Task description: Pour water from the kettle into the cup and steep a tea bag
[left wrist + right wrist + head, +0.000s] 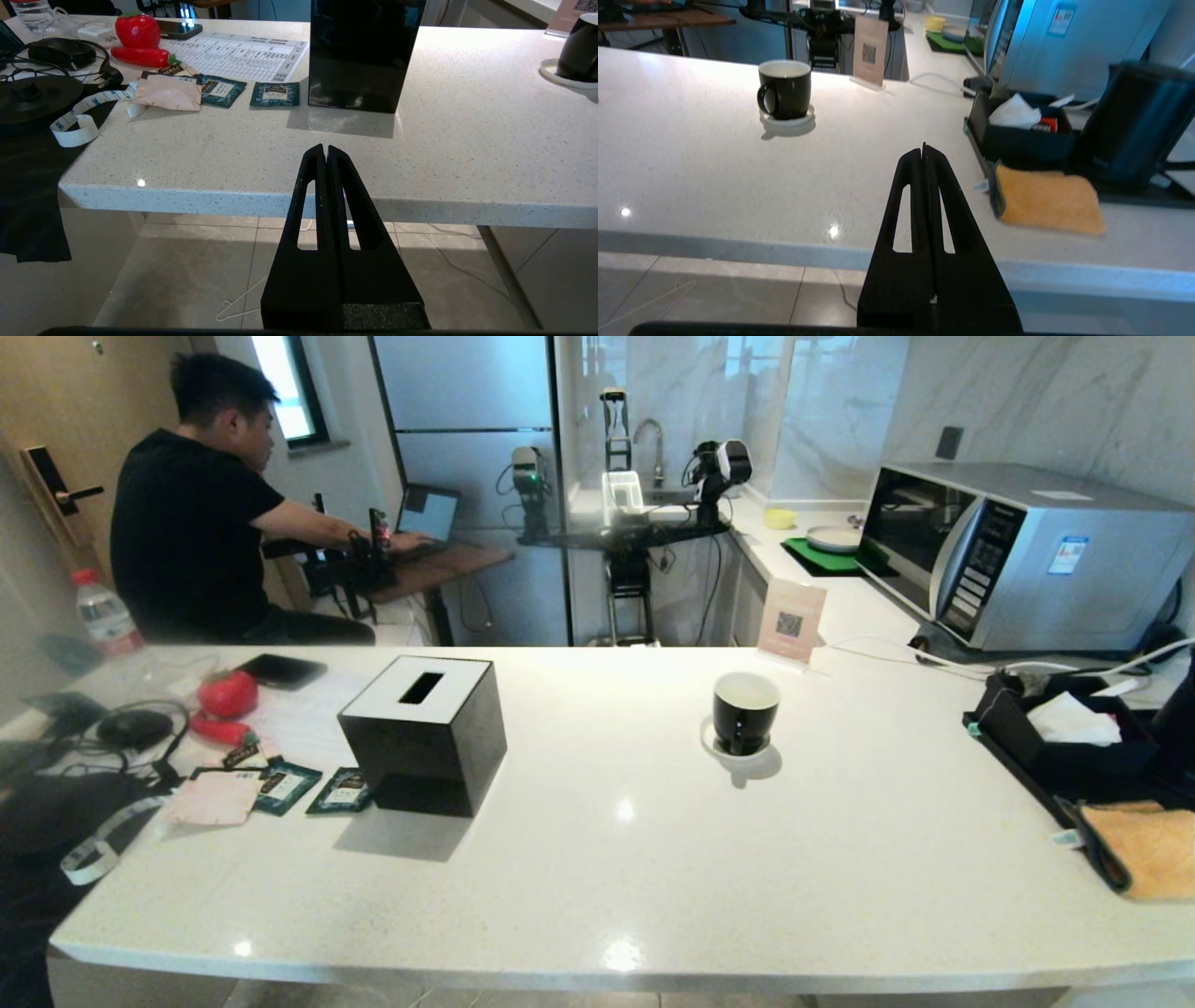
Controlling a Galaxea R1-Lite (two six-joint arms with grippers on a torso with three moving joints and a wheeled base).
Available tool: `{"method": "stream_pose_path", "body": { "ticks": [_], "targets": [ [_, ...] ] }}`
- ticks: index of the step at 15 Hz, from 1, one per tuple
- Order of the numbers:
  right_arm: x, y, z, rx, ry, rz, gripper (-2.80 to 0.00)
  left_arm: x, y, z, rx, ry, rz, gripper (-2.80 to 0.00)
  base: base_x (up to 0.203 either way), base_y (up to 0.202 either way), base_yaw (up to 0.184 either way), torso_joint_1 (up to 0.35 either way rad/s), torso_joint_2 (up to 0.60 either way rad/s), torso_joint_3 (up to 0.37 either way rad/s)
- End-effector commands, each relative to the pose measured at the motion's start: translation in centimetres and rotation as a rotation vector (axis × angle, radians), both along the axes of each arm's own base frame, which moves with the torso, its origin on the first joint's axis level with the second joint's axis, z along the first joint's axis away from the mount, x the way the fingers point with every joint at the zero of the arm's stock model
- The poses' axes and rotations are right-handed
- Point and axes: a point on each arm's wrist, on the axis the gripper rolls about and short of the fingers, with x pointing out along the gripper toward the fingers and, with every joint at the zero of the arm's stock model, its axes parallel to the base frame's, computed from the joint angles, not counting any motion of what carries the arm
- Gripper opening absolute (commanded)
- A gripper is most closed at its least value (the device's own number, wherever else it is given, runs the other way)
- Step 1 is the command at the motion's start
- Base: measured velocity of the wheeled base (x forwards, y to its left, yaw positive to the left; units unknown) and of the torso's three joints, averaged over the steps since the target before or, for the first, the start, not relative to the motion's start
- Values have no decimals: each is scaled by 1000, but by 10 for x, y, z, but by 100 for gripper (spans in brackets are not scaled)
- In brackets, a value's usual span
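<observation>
Kettle is being seen upright at the counter's far right, beyond and to the right of the pinched-shut, empty right gripper, the nearer one, the left gripper likewise closed.

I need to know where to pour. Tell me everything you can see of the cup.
The cup is a small glossy black mug with a white inside, seemingly ceramic. It stands upright on a small round white saucer on the white speckled counter, right of the black tissue box. The right wrist view shows its handle. Nothing else touches it.
</observation>
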Motion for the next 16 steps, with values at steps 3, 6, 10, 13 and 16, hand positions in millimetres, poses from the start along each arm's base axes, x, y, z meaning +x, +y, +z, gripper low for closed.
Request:
{"method": "stream_pose_path", "body": {
  "ticks": [3,6,10,13,16],
  "targets": [
    [9,0,31,-37,-4,-5,-280,0,0,0,-1,1,1,-280,0,0,0,0,0,0],
    [25,0,58,-46,-13,-8,-280,0,0,0,-1,-1,1,-280,0,0,0,0,0,0],
    [56,0,95,-48,-5,-13,-280,0,0,0,-1,1,1,-280,0,0,0,0,0,0],
    [86,0,113,-48,41,-13,-280,0,0,0,-1,1,1,-280,0,0,0,0,0,0],
    [131,-2,123,-44,95,-35,-280,0,0,0,-1,0,1,-280,0,0,0,0,0,0]
  ]
}}
